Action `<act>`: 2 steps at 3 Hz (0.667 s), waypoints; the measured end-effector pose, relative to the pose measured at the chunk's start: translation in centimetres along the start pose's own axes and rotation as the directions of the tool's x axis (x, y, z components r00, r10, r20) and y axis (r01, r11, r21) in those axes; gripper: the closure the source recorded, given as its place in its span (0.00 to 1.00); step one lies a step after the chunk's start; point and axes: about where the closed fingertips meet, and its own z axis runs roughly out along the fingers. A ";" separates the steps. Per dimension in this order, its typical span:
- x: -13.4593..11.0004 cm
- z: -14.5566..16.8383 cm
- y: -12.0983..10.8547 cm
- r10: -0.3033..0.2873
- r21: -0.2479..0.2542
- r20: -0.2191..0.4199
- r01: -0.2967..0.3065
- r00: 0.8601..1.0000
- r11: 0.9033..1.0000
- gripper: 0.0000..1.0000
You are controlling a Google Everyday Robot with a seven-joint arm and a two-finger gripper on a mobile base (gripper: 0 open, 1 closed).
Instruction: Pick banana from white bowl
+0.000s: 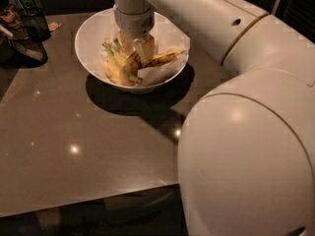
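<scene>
The white bowl [88, 50] stands at the back of the brown table, lined with white crinkled paper [160, 73]. The plump yellow banana [118, 69] lies in its left half, greenish stem end pointing up and left. A thinner brown-streaked banana [166, 58] lies to the right. My gripper [135, 50] reaches straight down into the bowl and sits just behind and to the right of the plump banana.
The brown table [74, 132] has its front edge near the bottom of the view. Dark containers [24, 31] stand at the back left corner. My arm's large white body [246, 146] fills the right side.
</scene>
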 end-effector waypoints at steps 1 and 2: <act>-0.2 0.6 0.0 -0.005 -0.009 0.010 0.005 1.000 1.000 0.52; -0.7 1.0 0.0 -0.006 -0.014 0.021 0.006 1.000 1.000 0.45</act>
